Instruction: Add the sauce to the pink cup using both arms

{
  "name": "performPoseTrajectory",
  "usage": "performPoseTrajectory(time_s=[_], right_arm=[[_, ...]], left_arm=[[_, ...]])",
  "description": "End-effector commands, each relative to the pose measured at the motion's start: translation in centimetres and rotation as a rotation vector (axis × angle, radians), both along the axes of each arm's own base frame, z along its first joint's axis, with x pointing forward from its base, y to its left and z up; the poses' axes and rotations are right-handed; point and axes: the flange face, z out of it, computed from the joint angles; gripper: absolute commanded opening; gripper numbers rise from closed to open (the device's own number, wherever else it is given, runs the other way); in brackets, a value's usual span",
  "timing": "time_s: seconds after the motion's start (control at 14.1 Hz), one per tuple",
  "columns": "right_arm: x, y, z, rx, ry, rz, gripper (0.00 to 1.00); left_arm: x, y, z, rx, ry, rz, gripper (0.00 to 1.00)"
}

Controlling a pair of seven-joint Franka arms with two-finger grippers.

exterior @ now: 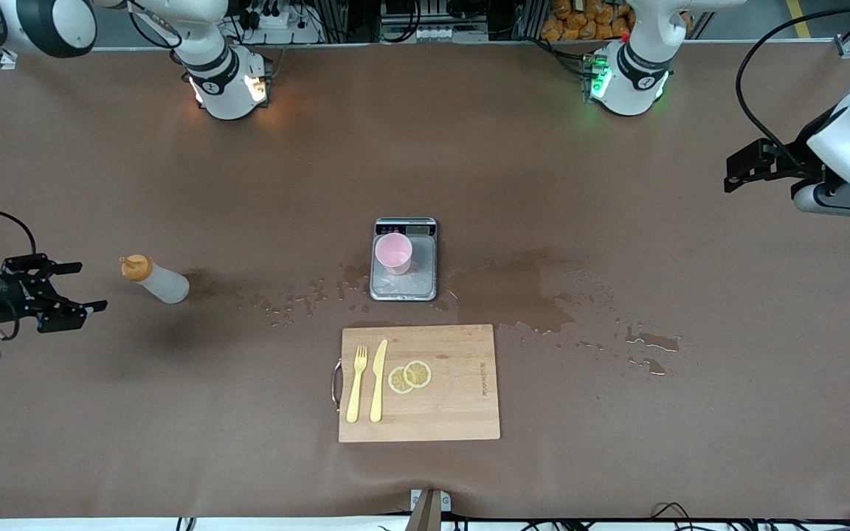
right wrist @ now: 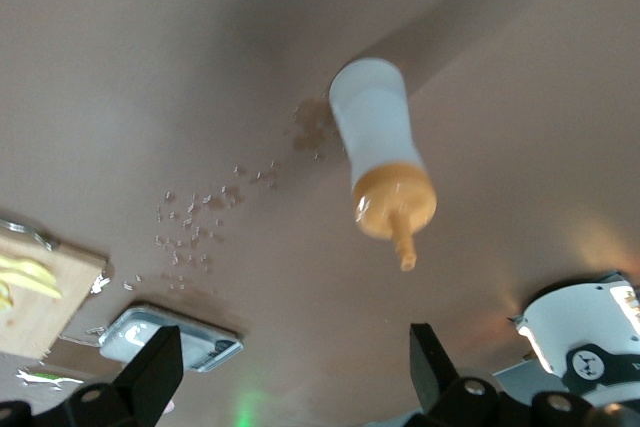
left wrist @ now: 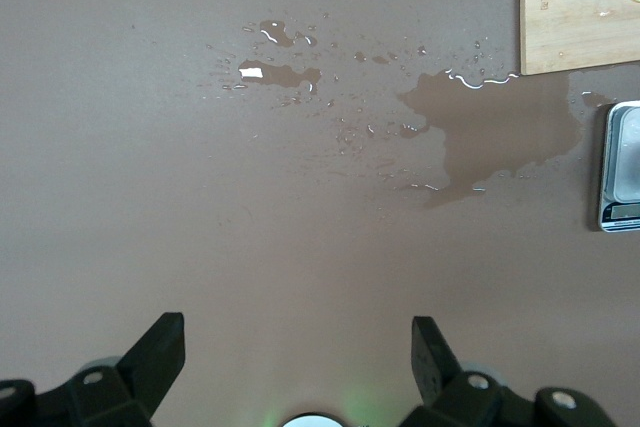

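The pink cup stands upright on a small kitchen scale near the middle of the counter. Whether there is sauce in it cannot be made out; its inside looks pale pink from above. The sauce bottle, clear-bodied with an orange nozzle cap, stands on the counter well apart from the cup, toward the right arm's end, and nothing is holding it.

The right end effector hangs over that end of the counter, near the bottle but not touching it, its fingers spread and holding nothing; the right wrist view looks down on the bottle. The left end effector is up over the left arm's end of the counter, well apart from cup and bottle, fingers spread wide and holding nothing.

Wet patches and droplets lie on the counter around the scale. Nearer the front edge is a wooden cutting board bearing a yellow fork, a yellow knife and two lemon slices.

In my judgement this layout fits two stages: the bottle waiting to be picked up and carried to the cup, or set back down after squeezing. The pictures do not settle which, since the cup's contents are unclear.
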Motion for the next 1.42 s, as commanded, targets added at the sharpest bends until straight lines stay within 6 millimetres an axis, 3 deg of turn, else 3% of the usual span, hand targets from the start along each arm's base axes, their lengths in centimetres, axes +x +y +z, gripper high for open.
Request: performPoseTrajectory(time_s=[0.0,0.21,0.5,0.85,1.06,1.21,1.35], right_arm=[[-1.1,2.5,4.6,-0.041,-0.036,0.051,1.0],[-1.9,5.9,7.9,-0.042,-0.061,0.113,1.0],[-3.4,11.2,11.6,-0.043,-0.11,0.222,1.0],[-6.2,14.8,15.0,-0.062,-0.176,0.258,1.0],[-7.9,15.5,16.2,-0.128,-0.27,0.269,1.0],[-9.0,16.2,18.5,-0.205,-0.332,0.358,1.0],[-10.0,15.1,20.8,-0.224,-0.386,0.417,1.0]], left_arm=[[-0.1,0.6,0.6,-0.004,-0.007,0.007,1.0],[-1.2,1.7,1.5,0.071,0.005,0.002,1.0],[-1.7,0.2,1.4,0.081,0.024,-0.011,1.0],[-1.7,1.2,1.4,0.083,0.031,0.004,1.0],[-2.1,1.5,1.2,0.089,0.066,0.03,1.0],[-2.1,1.6,1.1,0.092,0.07,0.05,1.0],[-2.1,1.7,1.1,0.092,0.07,0.052,1.0]])
